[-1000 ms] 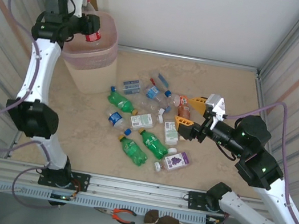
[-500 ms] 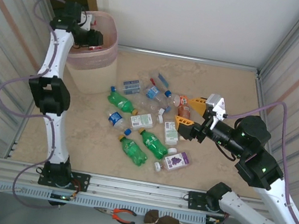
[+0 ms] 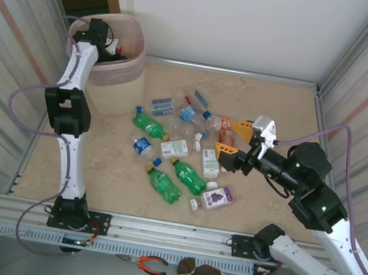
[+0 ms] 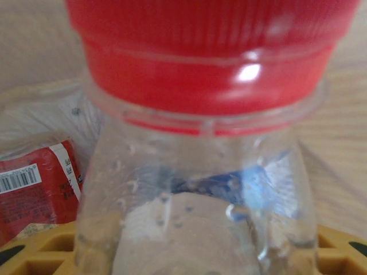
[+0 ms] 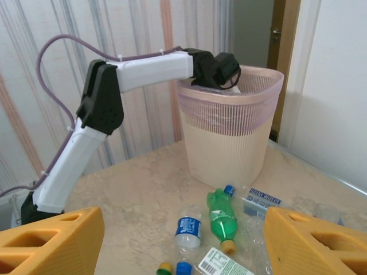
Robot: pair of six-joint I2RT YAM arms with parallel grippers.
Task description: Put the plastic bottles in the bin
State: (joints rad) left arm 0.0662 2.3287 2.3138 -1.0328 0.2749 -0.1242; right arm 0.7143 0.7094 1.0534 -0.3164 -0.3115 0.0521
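Inside the rim of the bin [image 3: 117, 94], a clear red-capped bottle [image 4: 195, 172], long axis across the fingers and cap nearest the wrist camera. Gripped between the yellow pads [image 4: 34, 252] of the left pincer [image 3: 112, 52], partly closed. Likely needs only a release. Over the plastic bottles [image 3: 188, 176] strewn mid-tabletop [image 3: 107, 167], and nearer them, the right pincer [image 3: 233, 140], spread wide and empty.

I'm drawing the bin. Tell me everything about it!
The bin is a tall beige basket with ribbed walls and rounded corners, seemingly plastic. A see-through pink bag folds over its rim. It stands upright in the far left corner of the table. The left gripper reaches into its mouth.
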